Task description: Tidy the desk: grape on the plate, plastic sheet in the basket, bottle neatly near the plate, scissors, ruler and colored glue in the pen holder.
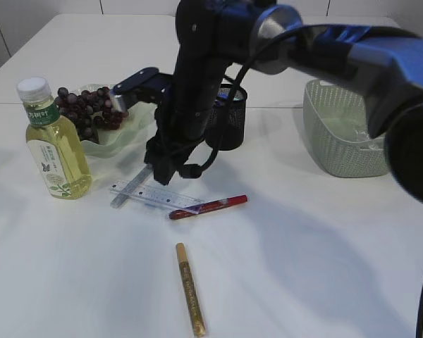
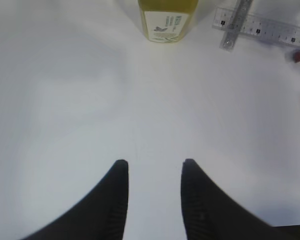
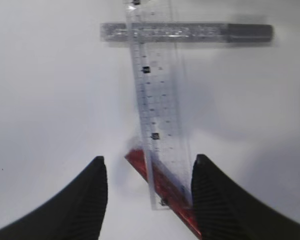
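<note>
You had bright, even light; the white surface (image 1: 324, 246) glared, arm shadows stayed soft, and both wrist views blurred near the edges.

The near bench (image 1: 303, 282) lies bare apart from a gold pen (image 1: 190, 289), so a hand could pass on either side of it. Further back the way narrows: the ruler (image 1: 155, 195) lies over a silver pen (image 1: 130, 187) and a red pen (image 1: 209, 206), with the bottle (image 1: 53, 141) just left. Behind them plate (image 1: 123, 137), pen holder (image 1: 229, 116) and the right arm crowd together. Open bench separates holder and basket (image 1: 342, 134).
</note>
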